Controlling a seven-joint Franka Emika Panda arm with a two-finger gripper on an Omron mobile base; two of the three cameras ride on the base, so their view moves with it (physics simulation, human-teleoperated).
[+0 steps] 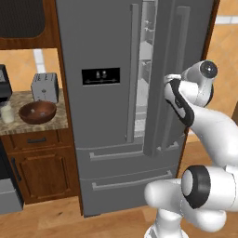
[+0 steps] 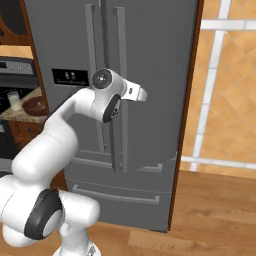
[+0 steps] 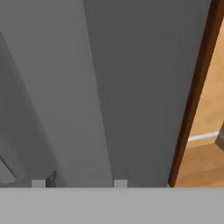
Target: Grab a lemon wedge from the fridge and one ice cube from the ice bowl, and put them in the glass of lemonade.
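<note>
The tall grey fridge [image 1: 102,116] has its right door swung slightly ajar, and white shelves show through the gap [image 1: 145,69]. My gripper [image 3: 79,183] is at that door's long bar handle [image 1: 181,51], about halfway up. In the hand view the bar [image 3: 70,109] runs between my two fingertips [image 3: 38,183], which stand apart. The dark reddish ice bowl [image 1: 38,111] and the glass of lemonade [image 1: 7,113] sit on the counter left of the fridge. The lemon wedge is hidden inside the fridge. I cannot make out an ice cube in the bowl.
A steel toaster [image 1: 45,87] stands behind the bowl on the stone counter [image 1: 58,122]. Wooden cabinets [image 1: 39,167] run below it. A brown wooden panel [image 3: 192,96] borders the fridge on the right, with bare wood floor [image 2: 220,210] beyond.
</note>
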